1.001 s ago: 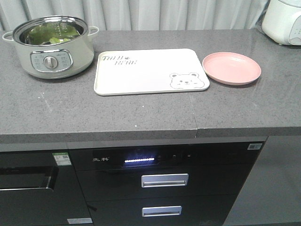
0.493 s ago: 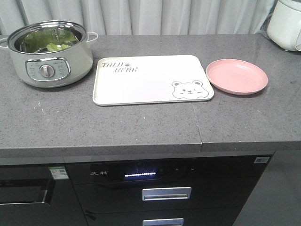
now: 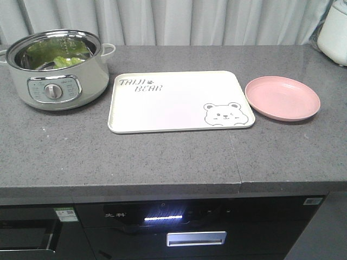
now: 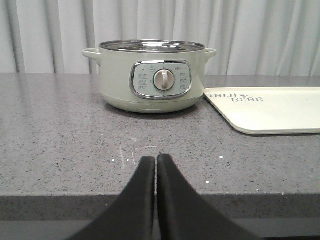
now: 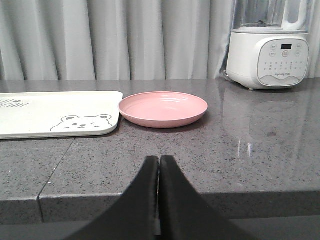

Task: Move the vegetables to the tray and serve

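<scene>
Your left claw (image 4: 156, 159) has its fingers pressed together on nothing, and so does your right claw (image 5: 159, 159), so neither can take a leaf until you part it. The vegetables (image 3: 57, 54) lie down inside the pot (image 4: 152, 75), which stands straight ahead of the left claw across a bare stretch of worktop (image 3: 162, 157). From that wrist the pot's wall hides them completely. The main danger is the approach. The left claw sits low near the worktop's front edge, and a flat drive forward would likely hit the pot's side or handle and shove it. Go up and over the rim first. The leaves look limp and overlapping, so a shallow pinch may lift only one, and a piece may drop on the worktop during the carry. The tray (image 3: 179, 103) lies ahead and to the right of the left claw, just beside the pot, so the carry is short. Ahead of the right claw sits the pink plate (image 5: 163, 109), with the tray to its left. Don't release there by mistake, and keep that arm away from the white appliance (image 5: 267, 50) further ahead on its right.
</scene>
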Motion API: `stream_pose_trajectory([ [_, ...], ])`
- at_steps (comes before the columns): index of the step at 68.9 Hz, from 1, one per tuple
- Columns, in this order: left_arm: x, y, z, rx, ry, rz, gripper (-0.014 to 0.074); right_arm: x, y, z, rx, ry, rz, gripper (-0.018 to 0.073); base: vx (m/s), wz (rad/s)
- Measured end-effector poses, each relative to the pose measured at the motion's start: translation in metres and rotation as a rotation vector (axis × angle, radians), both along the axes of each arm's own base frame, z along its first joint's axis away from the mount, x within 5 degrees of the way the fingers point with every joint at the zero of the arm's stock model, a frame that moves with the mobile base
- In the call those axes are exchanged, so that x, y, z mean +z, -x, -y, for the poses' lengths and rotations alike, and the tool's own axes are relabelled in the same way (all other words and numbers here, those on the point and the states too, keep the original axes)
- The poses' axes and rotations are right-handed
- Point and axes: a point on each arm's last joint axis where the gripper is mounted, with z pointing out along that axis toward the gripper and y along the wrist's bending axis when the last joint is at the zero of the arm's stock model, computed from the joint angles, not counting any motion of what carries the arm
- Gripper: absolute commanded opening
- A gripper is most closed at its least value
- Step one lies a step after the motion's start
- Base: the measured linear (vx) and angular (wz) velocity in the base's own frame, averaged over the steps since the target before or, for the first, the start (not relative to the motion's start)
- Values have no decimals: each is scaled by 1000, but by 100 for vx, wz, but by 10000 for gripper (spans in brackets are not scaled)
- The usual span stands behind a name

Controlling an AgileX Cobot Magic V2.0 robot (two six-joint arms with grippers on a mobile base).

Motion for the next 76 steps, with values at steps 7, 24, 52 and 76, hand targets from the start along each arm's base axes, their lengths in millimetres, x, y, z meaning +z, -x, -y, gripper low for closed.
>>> stream_pose_trajectory([
  [7,0,0,0,0,0,0,-6,0,0,0,0,0,0,-2,7,1],
  [24,0,0,0,0,0,0,-6,0,0,0,0,0,0,-2,7,1],
  [52,0,0,0,0,0,0,-6,0,0,0,0,0,0,-2,5,0],
  [76,0,0,0,0,0,0,-6,0,0,0,0,0,0,-2,5,0],
])
